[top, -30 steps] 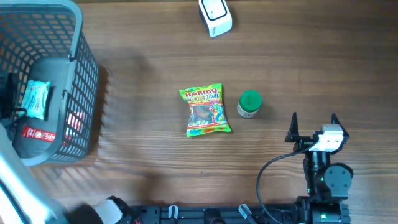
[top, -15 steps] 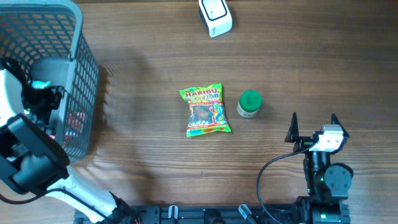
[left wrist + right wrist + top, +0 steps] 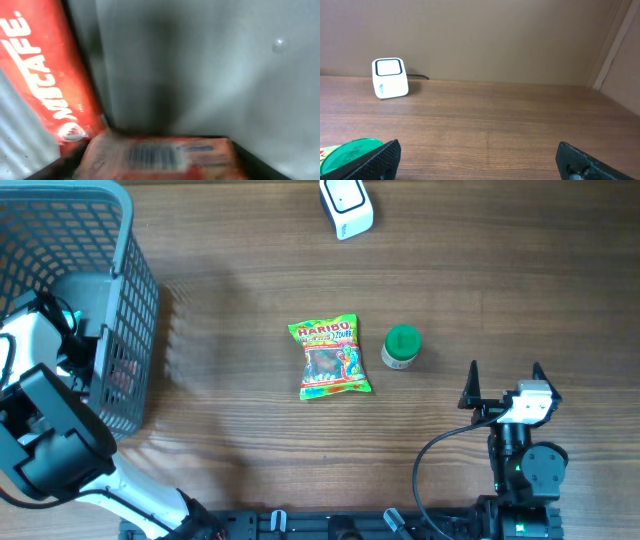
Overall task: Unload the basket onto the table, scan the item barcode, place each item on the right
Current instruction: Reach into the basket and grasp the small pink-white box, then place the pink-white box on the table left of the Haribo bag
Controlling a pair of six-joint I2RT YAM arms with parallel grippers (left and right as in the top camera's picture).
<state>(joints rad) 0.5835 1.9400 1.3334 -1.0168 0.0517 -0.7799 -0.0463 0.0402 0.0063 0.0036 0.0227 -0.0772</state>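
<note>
My left gripper (image 3: 157, 166) is down inside the grey basket (image 3: 132, 290). A blurred orange packet (image 3: 160, 155) with its barcode facing up fills the gap between the dark fingers; a grip does not show. A red Nescafe stick (image 3: 40, 75) lies just left of it. The white scanner (image 3: 346, 207) stands at the table's far edge and shows small in the right wrist view (image 3: 389, 78). My right gripper (image 3: 503, 383) rests near the front right edge, open and holding nothing (image 3: 479, 160).
A Haribo bag (image 3: 332, 358) lies mid-table with a green-lidded jar (image 3: 402, 347) beside it; the jar's lid (image 3: 347, 151) sits just off my right gripper's left finger. The left arm's white body (image 3: 45, 430) leans over the basket's near wall.
The left arm has swung over the basket and dropped into it, now covering the blue-white packet seen a second ago. Right arm, bag, jar and scanner are unmoved.
</note>
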